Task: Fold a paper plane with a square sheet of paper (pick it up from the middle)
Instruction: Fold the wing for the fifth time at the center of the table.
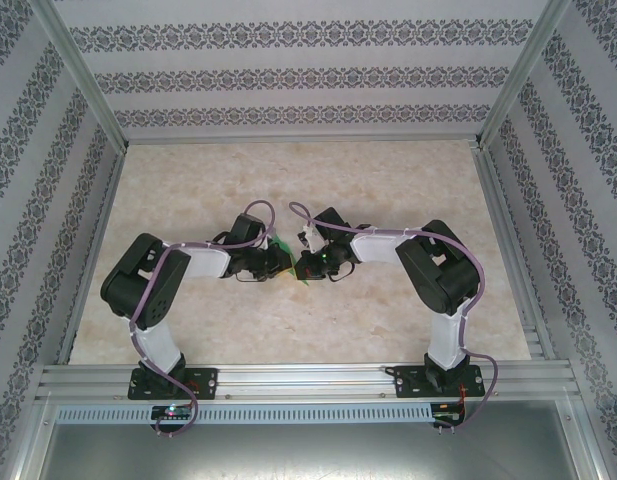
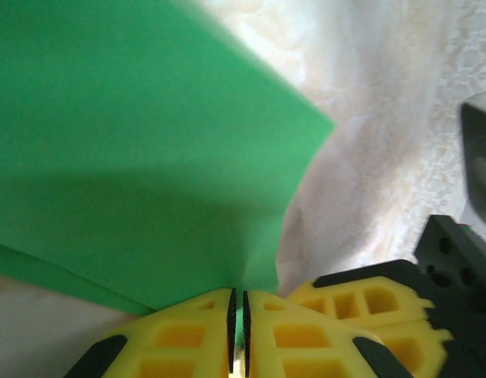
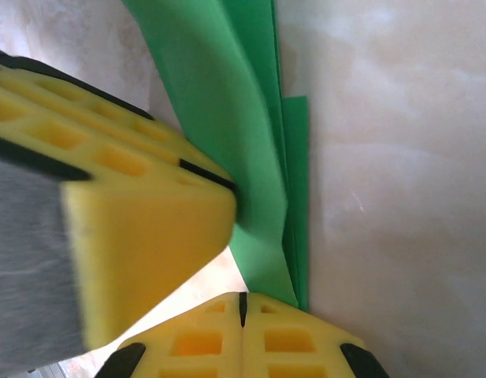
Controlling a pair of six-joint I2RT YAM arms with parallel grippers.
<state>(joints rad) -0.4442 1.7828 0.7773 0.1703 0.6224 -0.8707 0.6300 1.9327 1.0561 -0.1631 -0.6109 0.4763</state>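
- Top external: the left gripper is the reference. The square sheet of paper is at its tip, lifted edge-on. The right gripper is just beside it, nose to nose.
- Top external, room: a smooth beige marble-look table lies below the left gripper. Patterned wall panels enclose three sides, and an aluminium rail runs along the near edge.
- Left wrist: the left gripper is still slightly open, with a green sliver in the gap, so the sheet is not yet clamped. A second layer is seen under the top one, so it is already part-folded. The right gripper's fingers sit just to the side.
- Right wrist: the right gripper is fully closed. The sheet's stacked edges end right at its tips, and whether paper is caught there cannot be told. The left gripper's fingers are pressed against the sheet.
- Handling (judged): the sheet is very light, thin and floppy, and easily creased or torn. It is probably slippery against the smooth table. It is best gripped on folded layers near the crease, where it is stiffest, with a light pinch and no tugging between the arms.
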